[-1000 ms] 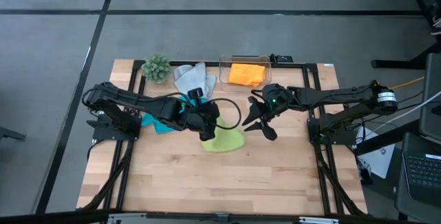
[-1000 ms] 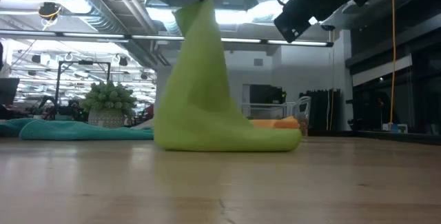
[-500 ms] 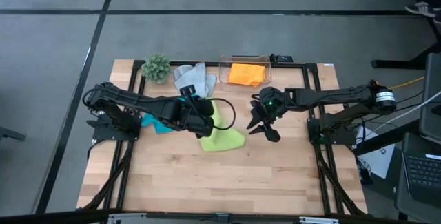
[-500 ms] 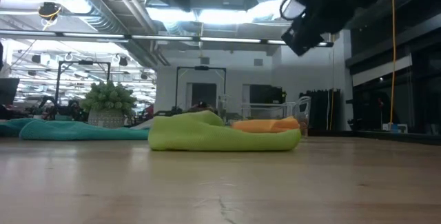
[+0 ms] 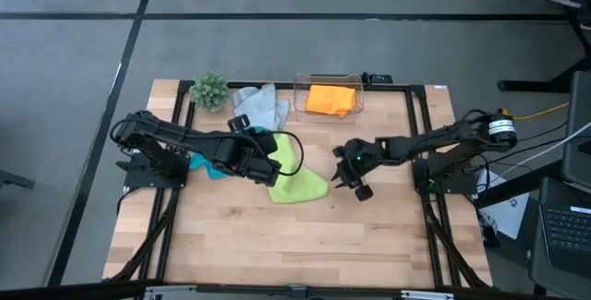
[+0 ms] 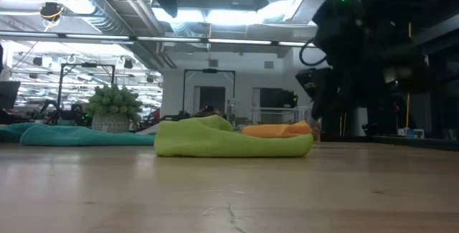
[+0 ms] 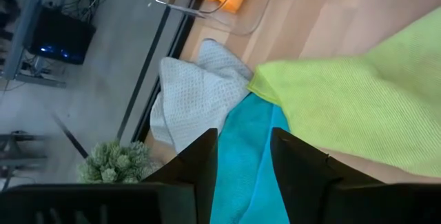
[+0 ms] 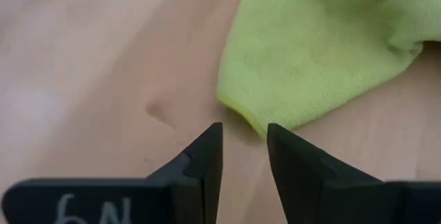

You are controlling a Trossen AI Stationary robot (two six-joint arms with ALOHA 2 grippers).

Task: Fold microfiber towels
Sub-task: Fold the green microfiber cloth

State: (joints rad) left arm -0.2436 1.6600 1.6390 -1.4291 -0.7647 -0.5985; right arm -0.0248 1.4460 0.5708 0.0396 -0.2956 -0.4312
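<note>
Lying crumpled near the middle of the tabletop is the lime green towel (image 5: pixel 300 182), nobody gripping it, so this looks like the gap between grabs in a fold. The left gripper (image 7: pixel 244 156) is hovering over the towel's left side with its fingers parted a little and nothing between them; through that gap you're seeing the turquoise towel (image 7: pixel 242 158), which is sitting bunched toward the left edge, tucked against the green one. The right gripper (image 8: pixel 244 141) is hanging just off the green towel's right corner, fingers a narrow gap apart and empty, pointing straight at that corner, probably lining up to pinch it.

The light grey towel (image 5: pixel 259 104) is heaped toward the back edge, next to the little fuzzy plant (image 5: pixel 210 90) in the back left corner. The orange towel (image 5: pixel 332 98) is sitting in the clear plastic box (image 5: pixel 299 85) at the back edge, looking like the finished pile.

My guess: one done, three still to go, and the green one's too lumpy to count as folded.
</note>
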